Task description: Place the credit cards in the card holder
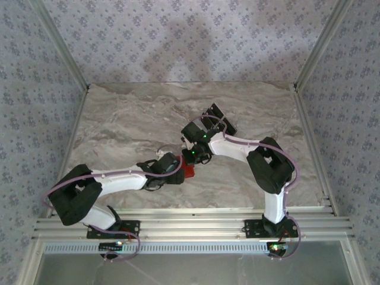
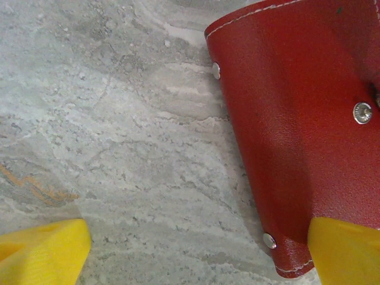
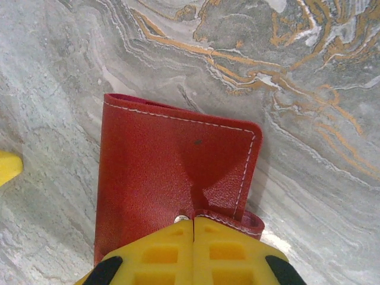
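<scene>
Your card holder lies folded shut on the marble table, red outer face up, and both arms meet over it. The right gripper has its jaws pressed fully together at one edge of the holder, and they appear to pinch the small snap strap that curls out there. The left gripper stands wide open with nothing in it, one finger overlapping a corner of the holder and the other well out over bare stone. The credit cards sit beyond the holder, on its far side from the arm bases. The step looks to be opening the holder. Pin its body flat with the left fingers first, then peel the strap up slowly, so the holder opens rather than lifts or slides.
</scene>
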